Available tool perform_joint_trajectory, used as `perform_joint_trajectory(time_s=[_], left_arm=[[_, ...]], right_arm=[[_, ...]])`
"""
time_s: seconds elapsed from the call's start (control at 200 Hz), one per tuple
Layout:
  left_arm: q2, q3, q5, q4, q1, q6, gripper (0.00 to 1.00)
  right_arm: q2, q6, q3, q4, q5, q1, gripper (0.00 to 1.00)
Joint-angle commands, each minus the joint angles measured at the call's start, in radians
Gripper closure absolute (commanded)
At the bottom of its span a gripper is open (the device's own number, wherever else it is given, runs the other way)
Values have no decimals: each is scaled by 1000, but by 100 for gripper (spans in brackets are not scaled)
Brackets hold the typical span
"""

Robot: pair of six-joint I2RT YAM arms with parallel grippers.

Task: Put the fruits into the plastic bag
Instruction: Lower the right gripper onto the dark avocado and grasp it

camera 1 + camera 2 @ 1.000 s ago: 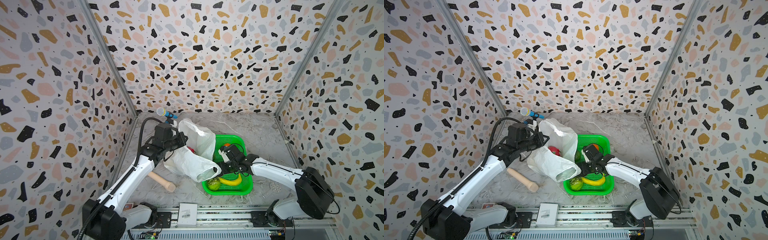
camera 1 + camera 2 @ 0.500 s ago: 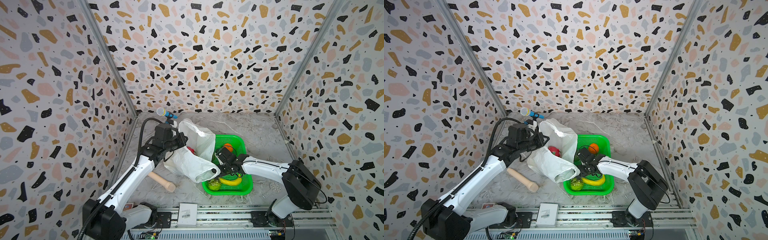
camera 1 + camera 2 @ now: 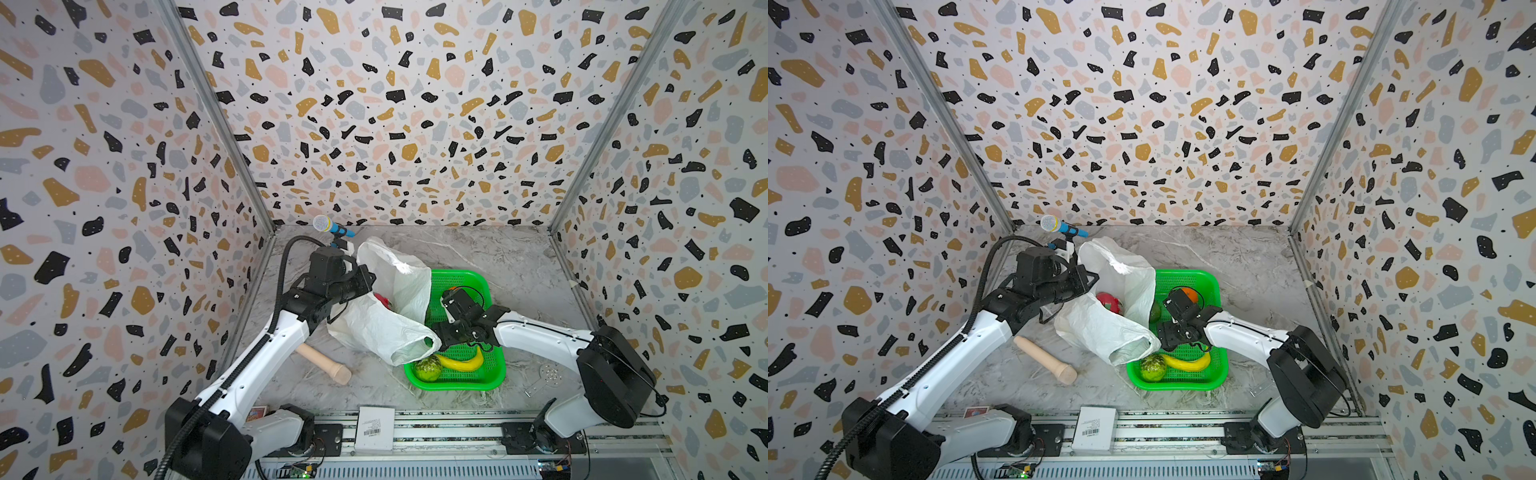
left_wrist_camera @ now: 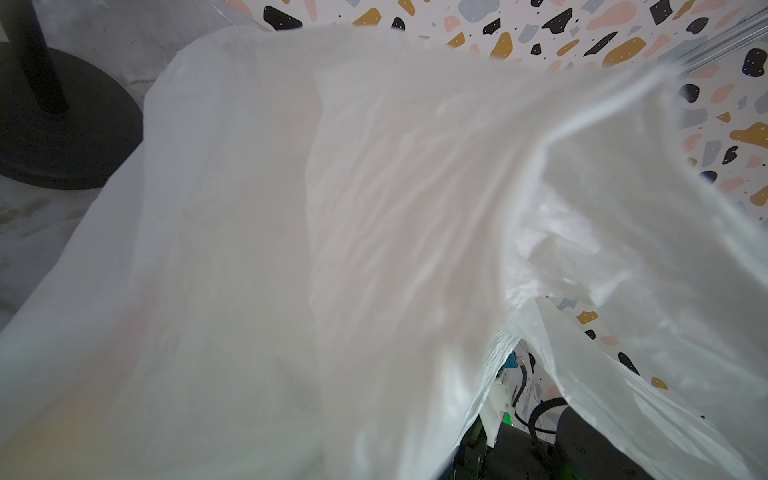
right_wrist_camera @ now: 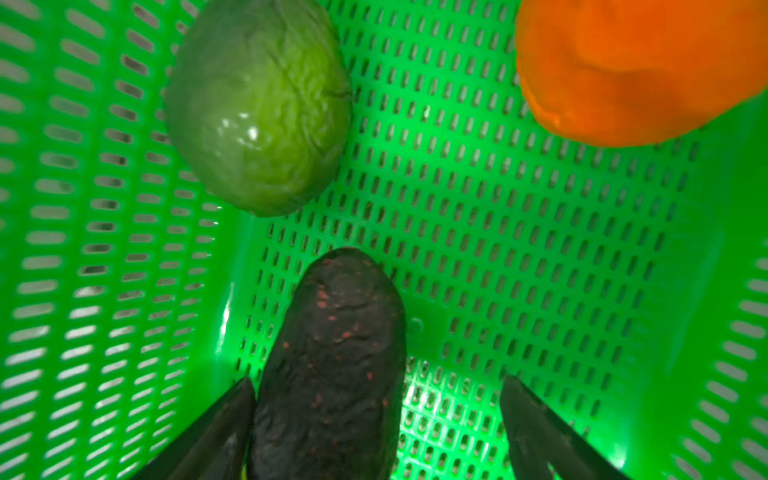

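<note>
Both right jaws astride avocado, one touching — other apart

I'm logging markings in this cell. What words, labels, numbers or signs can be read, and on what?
White box by the front rail: barcode label, its print too small to read.
Red card beside the left arm's base: too blurred to read.
No other text shows.

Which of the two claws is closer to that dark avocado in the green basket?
Right. The right gripper has open jaws either side of the avocado; the left gripper is away across the plastic bag, pinching its edge.
</note>
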Motion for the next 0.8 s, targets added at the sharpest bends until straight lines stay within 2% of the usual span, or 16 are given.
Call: perform_joint_trajectory(time_s=[0.0, 0.245, 0.355, 0.485, 0.576, 0.706, 0.791], left_arm=[[-5, -3, 6, 18, 5, 3, 100], [-2, 4, 6, 13, 5, 6, 100], [-4, 2, 5, 13, 6, 6, 100], [-5, -4, 4, 13, 5, 6, 100], [-8, -6, 5, 13, 6, 6, 100], [-13, -11, 3, 14, 5, 8, 100], [-14, -15, 3, 17, 5, 7, 100]], right_arm=[[8, 4, -1, 15, -23, 6, 11], [45, 16, -6, 64, -51, 19, 31], [48, 19, -10, 74, -56, 21, 43], [42, 26, -26, 83, -51, 19, 50], [23, 32, -48, 92, -44, 9, 58], [-60, 52, -84, 106, -14, -15, 61], [-164, 70, -109, 118, 53, -19, 61]])
